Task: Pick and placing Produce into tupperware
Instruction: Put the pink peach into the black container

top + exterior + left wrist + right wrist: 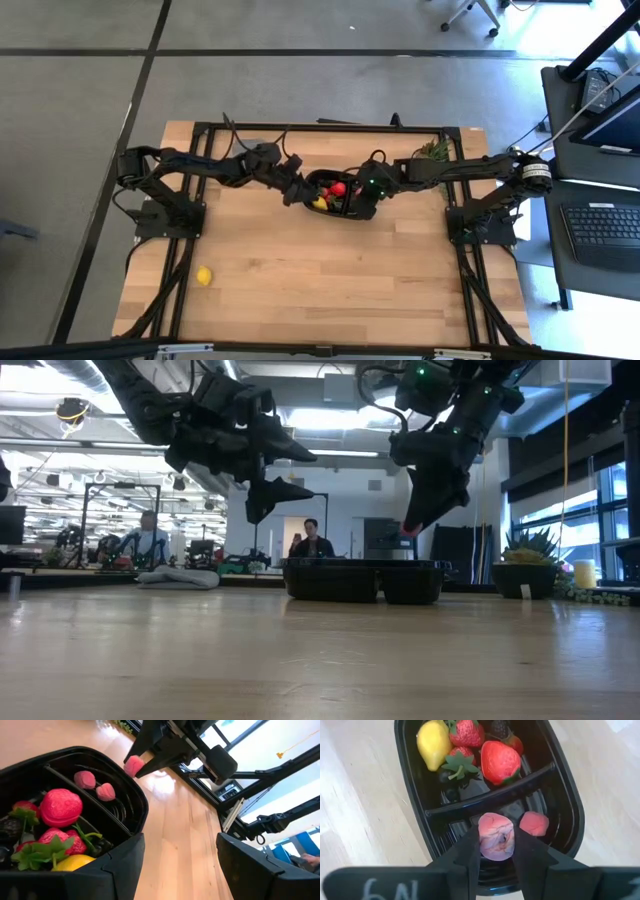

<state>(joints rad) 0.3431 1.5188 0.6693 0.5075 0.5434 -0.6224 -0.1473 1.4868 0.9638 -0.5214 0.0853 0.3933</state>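
The pale wooden surface (330,280) carries the black tupperware (340,195) near its far middle, with one yellow lemon (204,276) lying well apart; people sit in the office beyond. The right gripper (496,851) hangs over the tray (the smaller compartment), pinching a pink piece (496,838). The left gripper (177,855) stands wide beside the tray's rim.

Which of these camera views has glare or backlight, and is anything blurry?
Low view: bright ceiling lights and windows leave both arms and the black tray as silhouettes. Left wrist view: washed-out windows, soft near fingers. Right wrist view: the pink piece sharp, fingers slightly blurred.
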